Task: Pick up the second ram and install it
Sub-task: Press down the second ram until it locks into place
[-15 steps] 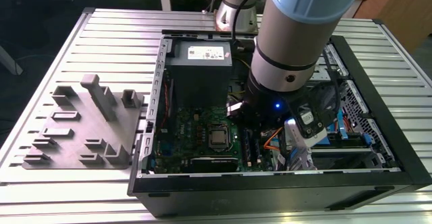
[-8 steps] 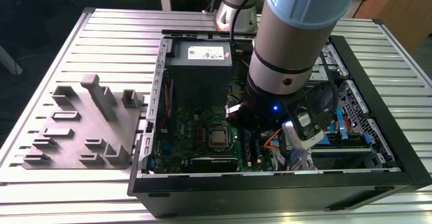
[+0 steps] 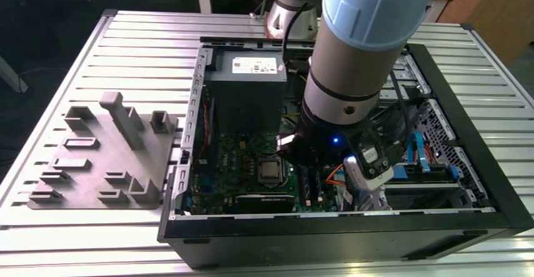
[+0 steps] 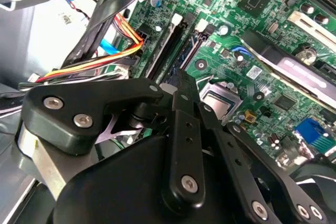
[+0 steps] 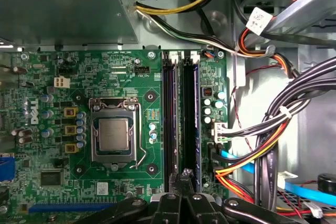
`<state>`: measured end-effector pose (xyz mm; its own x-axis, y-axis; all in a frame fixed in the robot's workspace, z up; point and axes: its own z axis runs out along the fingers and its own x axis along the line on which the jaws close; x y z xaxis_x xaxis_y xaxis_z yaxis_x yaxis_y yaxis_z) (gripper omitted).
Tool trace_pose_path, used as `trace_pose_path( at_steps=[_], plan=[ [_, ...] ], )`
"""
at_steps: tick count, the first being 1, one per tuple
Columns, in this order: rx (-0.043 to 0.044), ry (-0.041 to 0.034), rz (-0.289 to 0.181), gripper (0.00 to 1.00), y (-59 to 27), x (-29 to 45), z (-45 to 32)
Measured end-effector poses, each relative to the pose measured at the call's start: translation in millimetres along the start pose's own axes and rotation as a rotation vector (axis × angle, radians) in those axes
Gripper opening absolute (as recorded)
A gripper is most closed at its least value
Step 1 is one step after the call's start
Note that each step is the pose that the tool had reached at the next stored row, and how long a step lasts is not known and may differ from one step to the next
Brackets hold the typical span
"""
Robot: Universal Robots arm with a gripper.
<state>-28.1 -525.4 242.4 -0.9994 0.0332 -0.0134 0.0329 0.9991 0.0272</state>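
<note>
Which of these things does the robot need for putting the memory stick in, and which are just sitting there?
For the job:
- black gripper, right over the slots
- long black memory slots
- green motherboard

Just sitting there:
- grey plastic fixture block on the table
- square silver processor
- bundle of black, orange and yellow cables
- grey power supply box

You are looking past the black gripper (image 4: 181, 85), whose fingers (image 4: 184, 103) are lying pressed together, tips pointing at the green motherboard (image 4: 236, 30). Just beyond the fingertips the dark memory slots (image 4: 173, 43) are running away from them. Beside the tips, the metal processor socket (image 4: 220, 100) is sitting. On the other side, orange and yellow cables (image 4: 100, 61) are trailing across.
</note>
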Motion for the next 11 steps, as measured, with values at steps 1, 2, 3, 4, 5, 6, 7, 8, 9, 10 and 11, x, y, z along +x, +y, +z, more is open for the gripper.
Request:
trace_pose_path(
  at_steps=[1,2,3,4,5,6,7,8,9,10,11],
  plan=[
    [0.0005,0.0000,0.000,0.07,0.0,0.0,1.2],
    [0.0008,0.0000,0.000,0.07,-0.1,0.0,2.5],
    [0.0009,-0.0001,0.000,0.07,-0.1,0.1,3.5],
    [0.0011,0.0000,0.000,0.07,-0.4,0.1,4.0],
    [0.0012,0.0000,0.000,0.07,-0.9,0.2,4.3],
    [0.0009,0.0000,0.000,0.07,-1.4,0.1,4.8],
    [0.0009,-0.0001,0.000,0.07,-1.9,0.1,5.2],
    [0.0009,0.0000,0.000,0.07,-2.3,0.1,5.6],
    [0.0009,0.0000,0.000,0.07,-2.7,0.1,6.1],
    [0.0007,-0.0001,0.000,0.07,-3.0,0.1,6.9],
    [0.0006,-0.0001,0.000,0.07,-3.1,0.2,7.9]
  ],
)
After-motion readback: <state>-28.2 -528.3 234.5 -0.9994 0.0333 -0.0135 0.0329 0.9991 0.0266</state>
